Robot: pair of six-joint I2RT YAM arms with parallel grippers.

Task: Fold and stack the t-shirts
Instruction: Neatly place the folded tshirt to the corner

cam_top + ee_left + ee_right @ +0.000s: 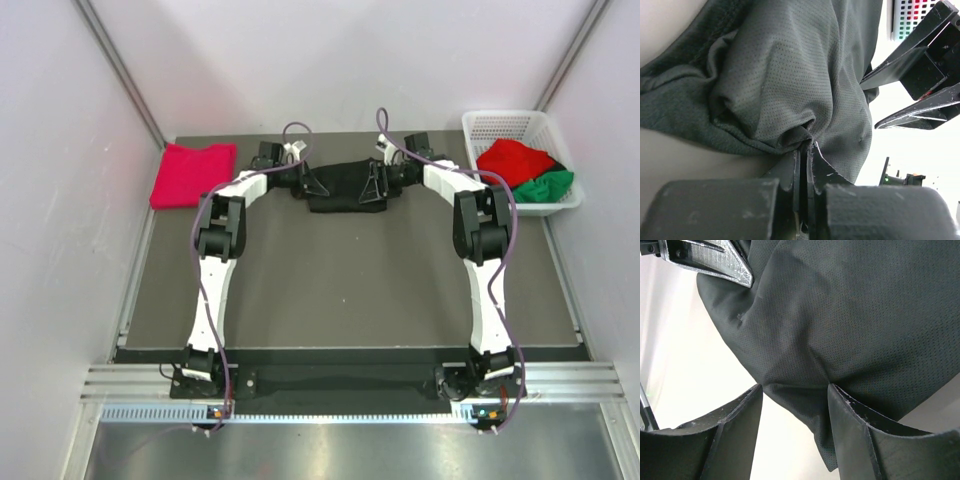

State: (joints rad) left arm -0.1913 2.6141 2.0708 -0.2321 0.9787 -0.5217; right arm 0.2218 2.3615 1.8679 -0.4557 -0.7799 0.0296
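Here, a soft, finely dimpled black cloth t-shirt [345, 192] lies bunched into a short band on the dark grey tabletop [340, 290], at the middle of the far edge. Both arms reach out to it, one at each end. The left hand [804, 150] has its two black fingers [789, 172] pressed together on a puckered fold of the black t-shirt, and the cloth gathers in creases toward the pinch. The right hand [795, 387] is spread: its two fingers [742, 420] stand well apart, and a fold of the same shirt sags between their tips without being clamped. In the left wrist view the right hand's fingers show just beside the shirt's end, likewise apart.

A crimson-pink cloth t-shirt [192, 175], folded into a flat rectangle, lies at the far left corner of the tabletop, well apart from the black one. At the far right corner stands a white plastic mesh basket [500, 125]. In it lie a crumpled bright red cloth t-shirt [515, 160] and, beside it toward the basket's near right rim, a crumpled green cloth t-shirt [550, 185].
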